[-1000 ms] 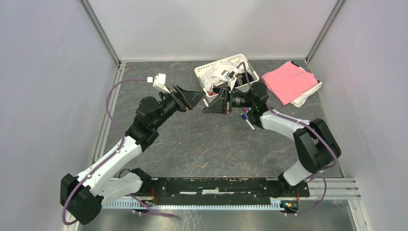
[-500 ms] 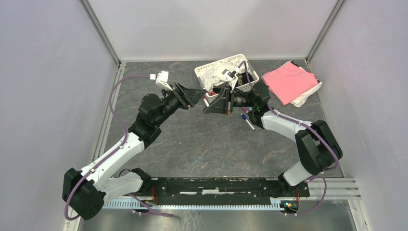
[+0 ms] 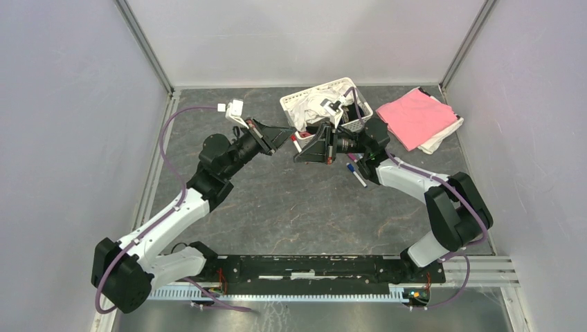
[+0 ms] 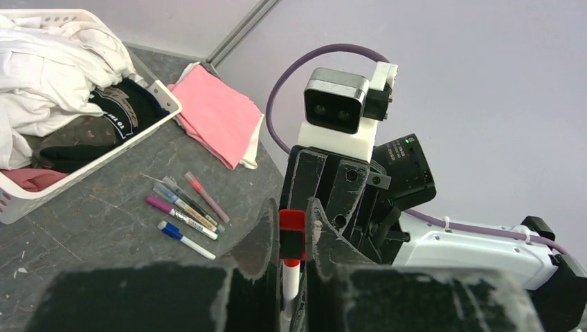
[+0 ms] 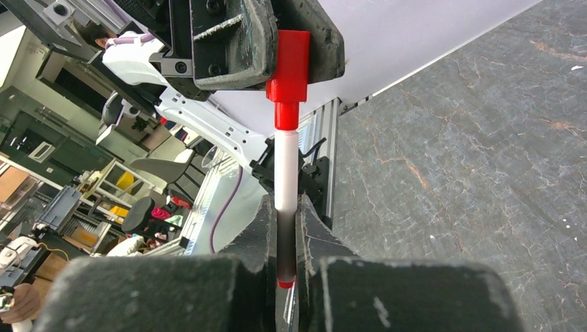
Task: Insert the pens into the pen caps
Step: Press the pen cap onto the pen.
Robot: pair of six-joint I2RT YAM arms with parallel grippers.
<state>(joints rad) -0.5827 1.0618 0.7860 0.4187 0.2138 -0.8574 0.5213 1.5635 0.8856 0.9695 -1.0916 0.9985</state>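
A red pen cap (image 5: pixel 289 62) is clamped between the jaws of my left gripper (image 4: pixel 291 232), which is shut on it. A white-barrelled pen (image 5: pixel 285 173) with a red end runs straight from that cap into my right gripper (image 5: pixel 285 225), shut on its lower barrel. In the left wrist view the red cap (image 4: pixel 291 223) sits on the white pen (image 4: pixel 291 277). Both grippers meet tip to tip above the table, my left gripper (image 3: pixel 289 138) against my right gripper (image 3: pixel 299 148). Several other pens (image 4: pixel 183 211) lie side by side on the table, also visible as pens (image 3: pixel 355 172) under the right arm.
A white basket (image 3: pixel 288 103) full of clothes stands at the back, just behind the grippers; its rim (image 4: pixel 83 176) is close to the loose pens. Folded pink cloth (image 3: pixel 415 117) lies at the back right. Grey walls and metal rails enclose the dark table.
My left gripper's jaws have gone from wide open to shut on the red cap at the pen's end. The left arm edged slightly toward the right gripper, which kept its hold.
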